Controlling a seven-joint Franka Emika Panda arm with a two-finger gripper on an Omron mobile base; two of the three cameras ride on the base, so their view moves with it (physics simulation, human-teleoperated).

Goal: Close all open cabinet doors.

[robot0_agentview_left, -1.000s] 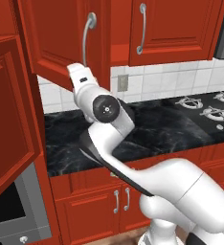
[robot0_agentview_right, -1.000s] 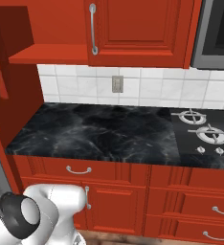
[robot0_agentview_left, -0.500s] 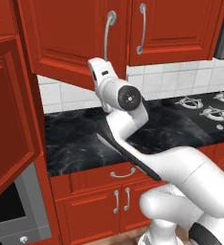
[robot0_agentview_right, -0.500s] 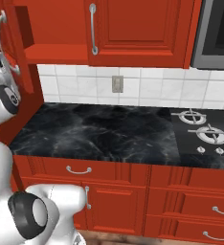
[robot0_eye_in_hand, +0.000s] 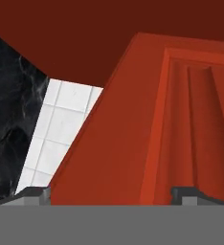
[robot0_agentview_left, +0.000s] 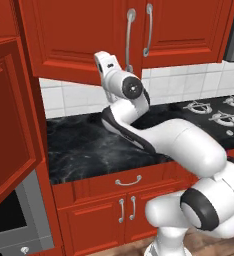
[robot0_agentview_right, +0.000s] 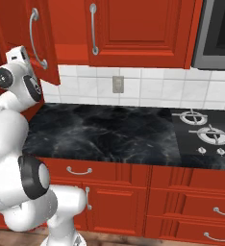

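An upper cabinet door (robot0_agentview_left: pixel 79 40) with a curved silver handle (robot0_agentview_left: pixel 129 35) stands slightly ajar, its lower edge slanting out over the counter. The same door (robot0_agentview_right: pixel 23 33) juts out at the left of the right base view. My wrist (robot0_agentview_left: pixel 105 62) is pressed up at this door's lower edge. My gripper (robot0_eye_in_hand: pixel 113 195) is open, with the door's raised panel (robot0_eye_in_hand: pixel 195 124) close in front of it and nothing between the fingers. The neighbouring upper door (robot0_agentview_left: pixel 189 25) is shut. A tall red door (robot0_agentview_left: pixel 9 125) at the far left hangs wide open.
A black marble counter (robot0_agentview_right: pixel 109 129) runs below, with a gas hob (robot0_agentview_right: pixel 206 134) at its right. A white tiled wall with an outlet (robot0_agentview_right: pixel 117 84) stands behind it. Red drawers and lower doors (robot0_agentview_left: pixel 124 210) sit under the counter. A grey appliance (robot0_agentview_left: pixel 14 220) is at the lower left.
The upper door has swung right toward its frame, its handle now close to the neighbouring door's handle. My arm has swept right with it.
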